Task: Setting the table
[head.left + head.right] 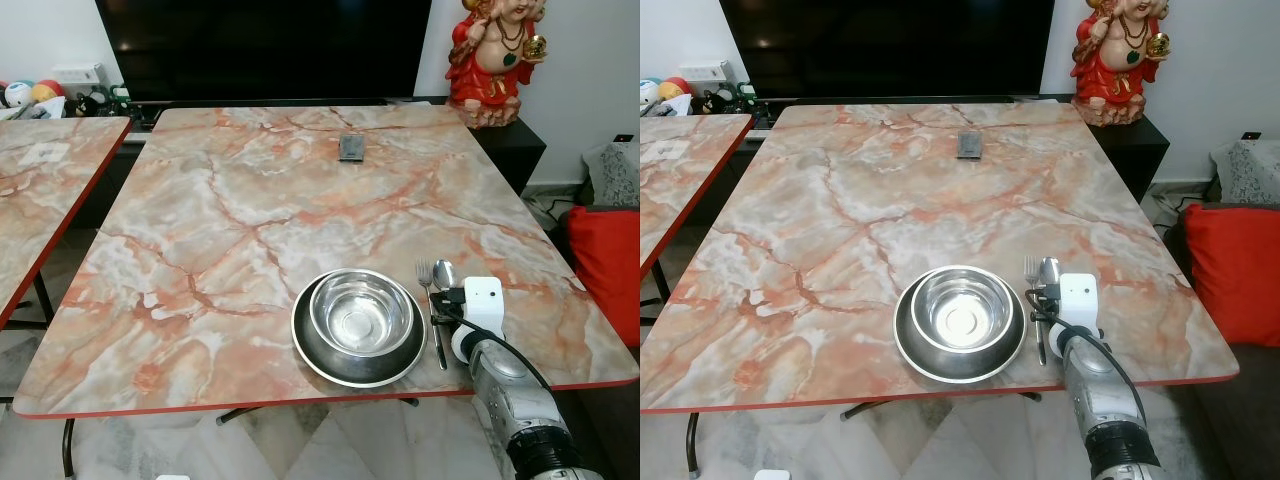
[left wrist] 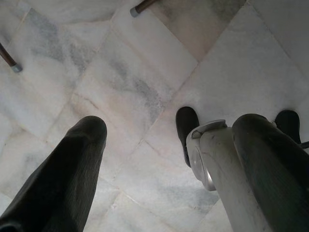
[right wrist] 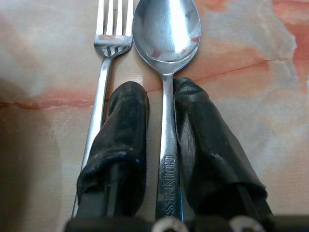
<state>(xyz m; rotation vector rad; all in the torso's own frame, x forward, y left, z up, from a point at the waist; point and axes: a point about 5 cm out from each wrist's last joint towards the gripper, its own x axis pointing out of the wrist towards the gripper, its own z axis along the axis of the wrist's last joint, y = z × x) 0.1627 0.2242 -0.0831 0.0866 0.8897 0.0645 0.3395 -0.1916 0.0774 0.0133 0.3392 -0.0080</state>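
We see steel bowl [image 1: 361, 314] nested in steel plate [image 1: 305, 346] at counter [image 1: 220, 230] near edge; fork [image 3: 107, 58] laid beside, to plate's right. Right gripper [image 3: 161, 104] jaws close around spoon [image 3: 166, 43] handle, spoon flat on counter beside fork. Left gripper [image 2: 169, 145] idle over floor, jaws spread. We judge setting nearly done; right gripper's release remains.

the right arm [image 1: 510, 395] is ribbed silver metal with a white boxy wrist module, a black cable, and matte black rubbery fingers [image 3: 123, 145].
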